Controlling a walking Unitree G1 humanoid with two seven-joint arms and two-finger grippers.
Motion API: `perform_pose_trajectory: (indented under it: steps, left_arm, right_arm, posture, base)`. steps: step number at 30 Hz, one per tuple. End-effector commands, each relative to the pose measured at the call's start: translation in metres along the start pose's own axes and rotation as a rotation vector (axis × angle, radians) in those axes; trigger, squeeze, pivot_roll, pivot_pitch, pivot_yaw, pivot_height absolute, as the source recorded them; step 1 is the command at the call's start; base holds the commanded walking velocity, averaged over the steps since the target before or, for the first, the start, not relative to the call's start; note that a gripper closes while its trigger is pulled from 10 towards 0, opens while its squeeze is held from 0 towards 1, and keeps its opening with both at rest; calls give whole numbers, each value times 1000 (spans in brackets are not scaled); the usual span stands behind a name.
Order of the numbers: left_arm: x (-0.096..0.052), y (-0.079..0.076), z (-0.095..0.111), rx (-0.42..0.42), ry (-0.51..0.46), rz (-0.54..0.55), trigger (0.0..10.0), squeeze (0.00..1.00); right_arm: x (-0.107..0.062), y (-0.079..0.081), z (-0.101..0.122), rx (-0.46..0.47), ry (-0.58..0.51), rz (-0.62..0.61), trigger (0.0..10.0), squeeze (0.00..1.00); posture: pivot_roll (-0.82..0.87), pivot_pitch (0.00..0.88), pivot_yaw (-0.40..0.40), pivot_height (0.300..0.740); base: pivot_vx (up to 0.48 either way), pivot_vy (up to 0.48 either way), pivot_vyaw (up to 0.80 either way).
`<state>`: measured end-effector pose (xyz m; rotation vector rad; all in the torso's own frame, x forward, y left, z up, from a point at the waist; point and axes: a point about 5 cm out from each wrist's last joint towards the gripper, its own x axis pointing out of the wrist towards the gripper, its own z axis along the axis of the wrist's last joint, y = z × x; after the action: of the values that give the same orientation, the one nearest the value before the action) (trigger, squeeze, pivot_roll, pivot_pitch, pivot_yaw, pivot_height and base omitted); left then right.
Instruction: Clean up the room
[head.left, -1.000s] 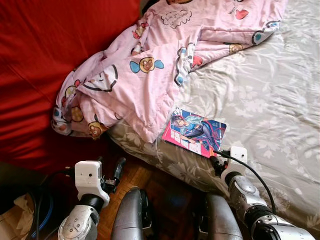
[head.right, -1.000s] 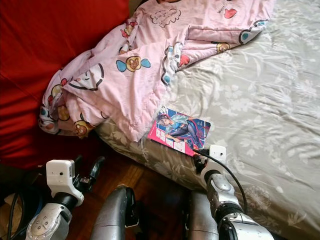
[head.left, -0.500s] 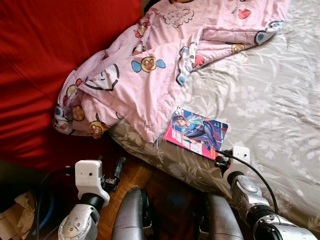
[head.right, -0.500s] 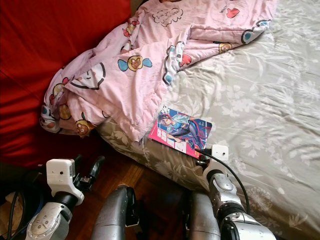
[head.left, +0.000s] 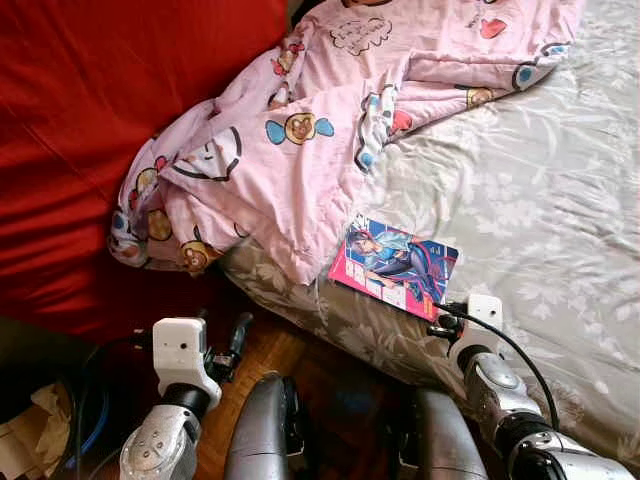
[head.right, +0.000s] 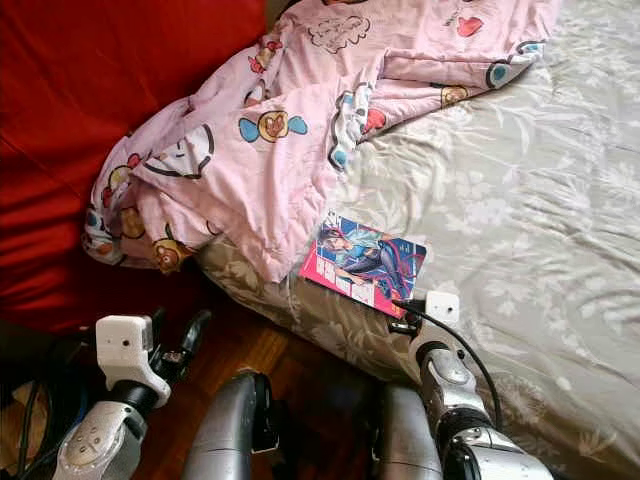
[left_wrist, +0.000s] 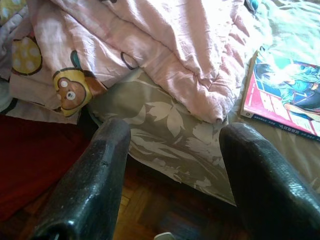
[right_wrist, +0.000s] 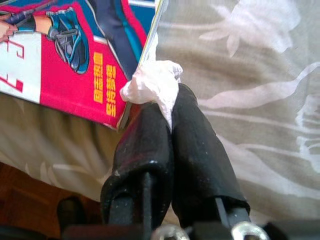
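A colourful comic book (head.left: 392, 265) lies flat on the bed's grey floral sheet (head.left: 530, 180), near its edge. My right gripper (right_wrist: 160, 107) is shut on a small white crumpled wad of tissue (right_wrist: 150, 82), held right at the book's near corner (right_wrist: 125, 107). In the left eye view that gripper (head.left: 438, 320) sits at the bed edge beside the book. My left gripper (left_wrist: 175, 132) hangs open and empty over the wooden floor, facing the side of the bed. A pink cartoon-print blanket (head.left: 300, 130) is bunched up on the bed and spills over its side.
A large red cloth (head.left: 80, 120) covers the area left of the bed. Dark wooden floor (head.left: 330, 385) shows between the bed and my silver legs (head.left: 260, 430). Cables and crumpled paper (head.left: 40, 420) lie at the lower left.
The camera has shifted slightly. My right gripper stays at the book's near corner with the wad in it, and the left arm has barely moved.
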<state>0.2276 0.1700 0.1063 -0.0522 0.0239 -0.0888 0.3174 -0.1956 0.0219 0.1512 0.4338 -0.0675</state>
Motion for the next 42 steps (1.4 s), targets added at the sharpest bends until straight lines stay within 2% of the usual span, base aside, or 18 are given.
perform_pose_trajectory:
  steps: [1, 3, 6, 10, 14, 16, 17, 18, 19, 20, 21, 25, 28, 34, 42]
  left_arm:
    - [-3, 5, -12, 23, 44, 21, 10000, 0]
    - [-1, 4, -13, 26, 45, 19, 10000, 0]
    - [4, 6, -25, 29, 63, 34, 10000, 0]
    - [7, 8, -32, 25, 79, 51, 10000, 0]
    - [7, 12, -48, 9, 112, 70, 10000, 0]
    - [4, 14, -57, 6, 137, 86, 10000, 0]
    - [3, 16, -63, 3, 152, 95, 10000, 0]
    - [2, 16, -66, 1, 161, 100, 10000, 0]
    - [0, 17, -71, -3, 177, 106, 10000, 0]
    - [-1, 17, -74, -6, 188, 108, 10000, 0]
    - [-3, 16, -83, -9, 214, 111, 10000, 0]
    - [-4, 16, -92, -10, 238, 118, 10000, 0]
    - [-6, 19, -106, -14, 279, 144, 10000, 0]
    - [-11, 22, -122, -9, 333, 161, 10000, 0]
    - [-17, 21, -148, 1, 462, 172, 10000, 0]
  right_arm:
    - [-5, -6, -14, 28, 21, -23, 0, 0]
    - [-6, -7, -14, 31, 15, -26, 0, 0]
    - [-9, -16, -9, 79, -74, -48, 0, 0]
    - [-12, -19, -7, 85, -125, -45, 0, 0]
    - [-21, -26, -16, 88, -180, -57, 0, 0]
    - [-31, -26, -29, 63, -193, -41, 0, 0]
    - [-35, -26, -36, 54, -192, -36, 4941, 0]
    - [-38, -26, -40, 49, -189, -34, 4941, 0]
    - [-43, -27, -48, 54, -178, -37, 10000, 0]
    - [-45, -27, -53, 59, -169, -39, 10000, 0]
    - [-52, -30, -67, 65, -129, -56, 10000, 0]
    - [-56, -29, -75, 69, -115, -46, 10000, 0]
    - [-56, -23, -83, 15, -51, -15, 10000, 0]
    - [-55, -13, -97, -55, 70, 52, 10000, 0]
    - [-59, -11, -113, -103, 192, 54, 10000, 0]
  posture:
    - [24, 306, 86, 641]
    - [21, 302, 84, 641]
    - [-14, 259, 65, 641]
    - [-33, 237, 56, 641]
    - [-81, 201, 40, 641]
    - [-100, 191, 35, 641]
    - [-111, 182, 33, 641]
    - [-114, 180, 32, 641]
    - [-121, 174, 30, 641]
    - [-125, 172, 30, 641]
    - [-137, 163, 28, 641]
    - [-142, 147, 23, 641]
    - [-140, 132, 14, 661]
    - [-134, 98, -1, 691]
    - [-137, 67, -5, 736]
  base:
    - [0, 0, 0]
    - [0, 0, 0]
    - [0, 0, 0]
    - [0, 0, 0]
    - [0, 0, 0]
    - [0, 0, 0]
    - [0, 0, 0]
    - [0, 0, 0]
    - [0, 0, 0]
    - [0, 0, 0]
    - [0, 0, 0]
    - [0, 0, 0]
    - [0, 0, 0]
    - [0, 0, 0]
    - [0, 0, 0]
